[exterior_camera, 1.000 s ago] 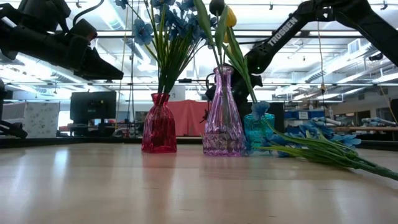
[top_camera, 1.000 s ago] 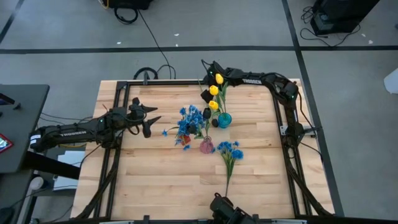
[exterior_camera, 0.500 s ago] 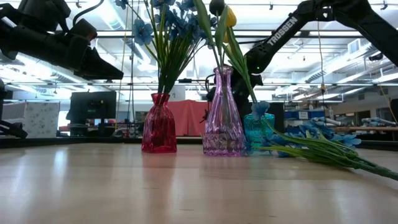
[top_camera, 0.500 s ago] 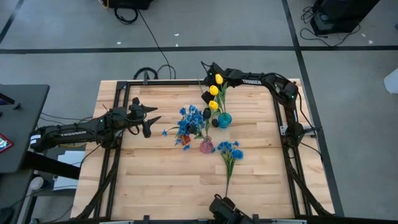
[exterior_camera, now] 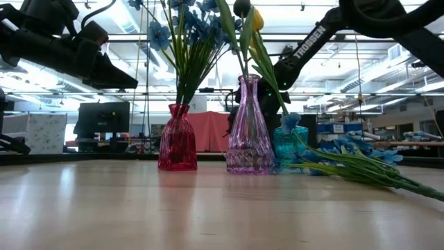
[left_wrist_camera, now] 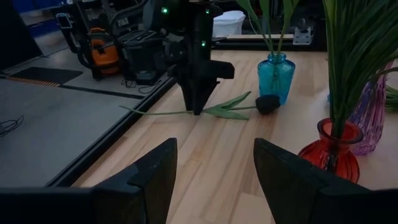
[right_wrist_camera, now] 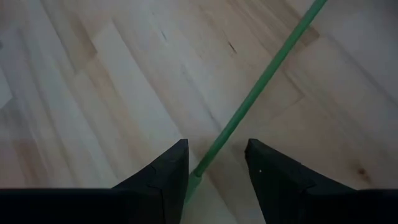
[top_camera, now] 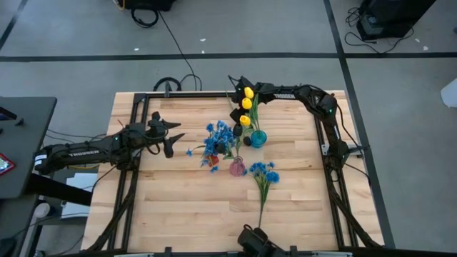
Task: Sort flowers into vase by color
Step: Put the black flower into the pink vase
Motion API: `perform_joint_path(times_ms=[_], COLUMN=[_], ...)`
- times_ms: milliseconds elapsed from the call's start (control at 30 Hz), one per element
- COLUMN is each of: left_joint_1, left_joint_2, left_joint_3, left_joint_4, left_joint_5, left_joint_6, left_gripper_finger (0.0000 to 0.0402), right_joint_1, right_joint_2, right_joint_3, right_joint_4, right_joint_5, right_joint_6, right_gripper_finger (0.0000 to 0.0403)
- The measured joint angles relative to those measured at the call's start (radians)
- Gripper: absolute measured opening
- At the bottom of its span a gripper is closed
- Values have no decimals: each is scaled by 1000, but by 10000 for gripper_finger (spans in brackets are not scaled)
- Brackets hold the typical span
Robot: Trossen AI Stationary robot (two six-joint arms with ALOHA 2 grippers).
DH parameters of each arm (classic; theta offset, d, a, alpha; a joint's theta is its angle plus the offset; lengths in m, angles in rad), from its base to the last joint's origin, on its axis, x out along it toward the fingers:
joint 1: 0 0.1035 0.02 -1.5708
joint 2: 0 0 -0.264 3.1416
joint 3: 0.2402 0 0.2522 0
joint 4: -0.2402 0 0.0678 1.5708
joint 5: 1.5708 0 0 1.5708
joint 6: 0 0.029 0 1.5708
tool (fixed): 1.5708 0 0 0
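I take the purple vase point(exterior_camera: 248, 128) as landmark. It holds green stems with a dark tulip bud point(exterior_camera: 241, 7) at the top. Just beside it, the red vase point(exterior_camera: 177, 139) holds the blue blossoms point(top_camera: 218, 138). Behind it, the teal vase point(top_camera: 258, 137) holds yellow tulips point(top_camera: 246, 104). One blue bunch point(top_camera: 262, 173) lies flat on the wooden table point(top_camera: 178, 203) beside the purple vase. A dark tulip point(left_wrist_camera: 268, 103) lies on the table next to the teal vase, its green stem point(right_wrist_camera: 261, 84) running between the right gripper point(right_wrist_camera: 214, 171) fingers; whether they pinch it, I cannot tell. Left gripper point(top_camera: 173, 137) hangs open, well apart beyond the red vase. Room behind: monitors, ceiling lights.
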Motion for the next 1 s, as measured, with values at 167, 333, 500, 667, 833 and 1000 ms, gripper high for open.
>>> perform_joint_path(times_ms=[167,333,500,667,833,1000], left_joint_1=[0,0,0,0,0,0], left_joint_2=[0,0,0,0,0,0], left_joint_3=[0,0,0,0,0,0], left_joint_4=[3,2,2,-1,-1,8], left_joint_5=[-2,-2,-2,-2,-2,23], left_joint_6=[0,0,1,1,1,1], left_gripper_finger=[218,218,218,218,218,218], right_joint_1=[8,18,20,19,19,12], right_joint_2=[0,-1,-1,-2,-2,-2], right_joint_3=[0,1,2,2,2,3], right_joint_4=[-5,-10,-27,-37,-41,-46], right_joint_5=[26,59,82,87,82,56], right_joint_6=[-11,-10,-9,-7,-7,-8], right_gripper_finger=[166,140,95,39,8,9])
